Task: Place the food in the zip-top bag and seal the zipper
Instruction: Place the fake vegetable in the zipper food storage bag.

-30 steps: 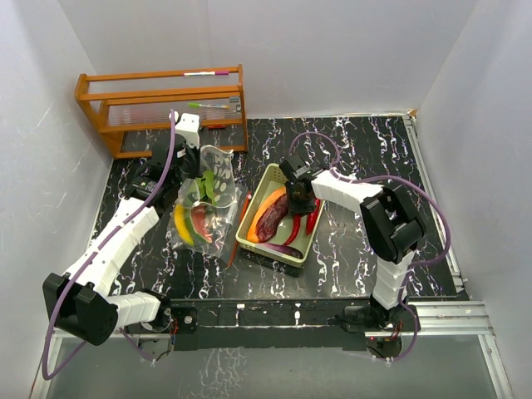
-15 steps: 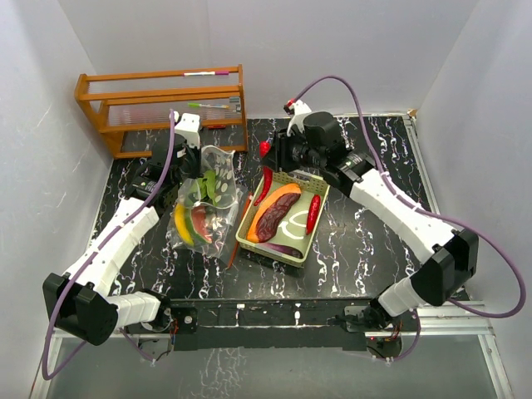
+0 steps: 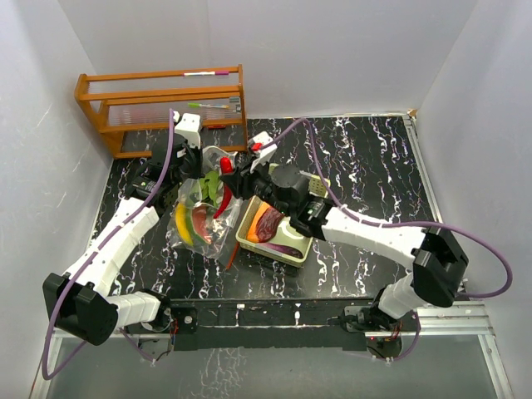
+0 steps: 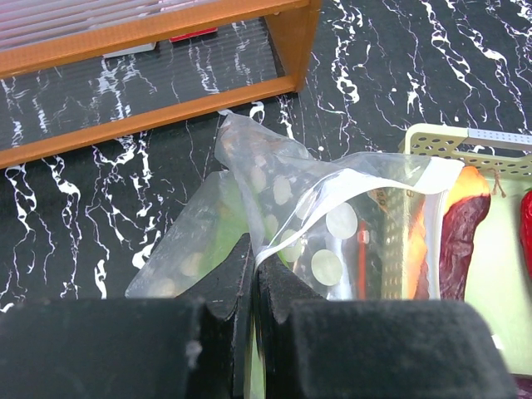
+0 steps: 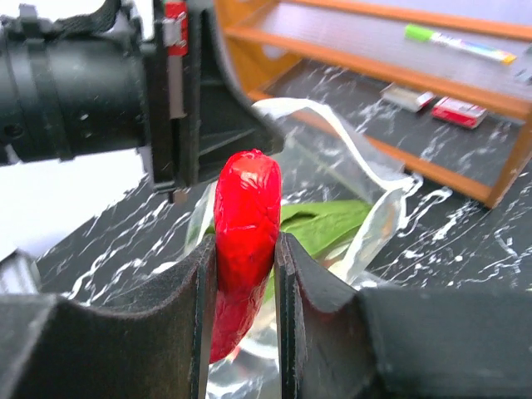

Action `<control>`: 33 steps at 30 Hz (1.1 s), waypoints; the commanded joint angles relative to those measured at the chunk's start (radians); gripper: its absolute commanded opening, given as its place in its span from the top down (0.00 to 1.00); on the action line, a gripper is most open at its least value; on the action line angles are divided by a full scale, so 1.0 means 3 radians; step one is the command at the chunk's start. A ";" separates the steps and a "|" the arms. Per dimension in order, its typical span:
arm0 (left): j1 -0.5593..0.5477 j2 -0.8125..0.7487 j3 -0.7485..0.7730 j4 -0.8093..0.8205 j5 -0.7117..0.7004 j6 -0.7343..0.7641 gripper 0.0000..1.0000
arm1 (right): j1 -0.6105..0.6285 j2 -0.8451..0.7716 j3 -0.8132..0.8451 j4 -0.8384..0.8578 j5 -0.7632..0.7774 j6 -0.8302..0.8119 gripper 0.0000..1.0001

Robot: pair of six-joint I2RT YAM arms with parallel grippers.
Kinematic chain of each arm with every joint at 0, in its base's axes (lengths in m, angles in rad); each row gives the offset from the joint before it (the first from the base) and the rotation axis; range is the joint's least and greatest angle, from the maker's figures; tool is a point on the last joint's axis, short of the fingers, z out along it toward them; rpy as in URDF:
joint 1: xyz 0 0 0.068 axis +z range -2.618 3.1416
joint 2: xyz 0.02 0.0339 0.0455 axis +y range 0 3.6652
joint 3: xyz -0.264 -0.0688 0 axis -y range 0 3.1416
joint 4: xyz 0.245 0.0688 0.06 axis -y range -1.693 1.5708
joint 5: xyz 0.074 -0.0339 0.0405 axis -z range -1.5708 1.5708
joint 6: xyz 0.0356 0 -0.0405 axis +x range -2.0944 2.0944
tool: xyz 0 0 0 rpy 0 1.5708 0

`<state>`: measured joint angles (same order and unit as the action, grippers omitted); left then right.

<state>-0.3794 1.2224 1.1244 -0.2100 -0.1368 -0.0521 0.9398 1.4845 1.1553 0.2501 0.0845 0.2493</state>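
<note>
**While chilli is held at the bag mouth, left arm pinches the rim**

As seen from its wrist camera, the right gripper (image 5: 246, 249) has both fingers pressed against a red chilli (image 5: 247, 208). It holds the chilli upright, with the top end standing above the fingertips and the lower end hanging below them.

- Directly beyond the chilli lies the open mouth of the zip-top bag (image 4: 332, 208), with green pods (image 5: 320, 224) showing inside.
- From overhead, the chilli's lower end overlaps the bag opening. I cannot tell whether it has passed the rim.
- The left gripper (image 4: 253, 270) is clamped on the bag's left edge, film pinched between its closed fingers, and the mouth stands propped open above the table (image 4: 416, 50).

Bag contents, overhead view:
- banana (image 3: 181, 223) along the left side
- watermelon slice (image 3: 202, 223) just beside the banana
- green pods toward the mouth

The pale green basket (image 3: 274, 253) sits just right of the bag, partly covered by the right arm. In it:
- orange wedge (image 3: 253, 230)
- maroon piece (image 3: 268, 223), touching the wedge
- purple aubergine (image 3: 284, 248) along the near wall

A wooden rack (image 3: 158, 104) stands at the far left corner, well apart from the basket.
</note>
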 commanded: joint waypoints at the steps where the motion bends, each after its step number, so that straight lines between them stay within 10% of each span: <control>1: 0.0017 -0.0043 0.0062 0.0097 0.0067 -0.0031 1.00 | 0.0053 0.0052 -0.0166 0.1249 0.0778 -0.0288 0.89; 15: 0.0014 -0.0051 0.0041 0.0110 0.0099 -0.0049 1.00 | 0.0349 0.0679 -0.0013 0.1922 0.1490 -0.1238 0.86; 27: 0.0017 -0.0078 0.0020 0.0112 0.0087 -0.0044 1.00 | 0.0416 0.1049 0.0497 0.1085 0.1455 -0.1143 0.35; 33: 0.0017 -0.0097 0.0011 0.0122 0.0078 -0.0041 1.00 | 0.0416 0.0752 0.0432 0.0803 0.1554 -0.1071 0.31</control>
<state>-0.3714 1.2224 1.1244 -0.2089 -0.1204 -0.0566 1.0595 1.8004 1.2560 0.5392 0.5198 -0.0853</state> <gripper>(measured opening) 0.007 0.682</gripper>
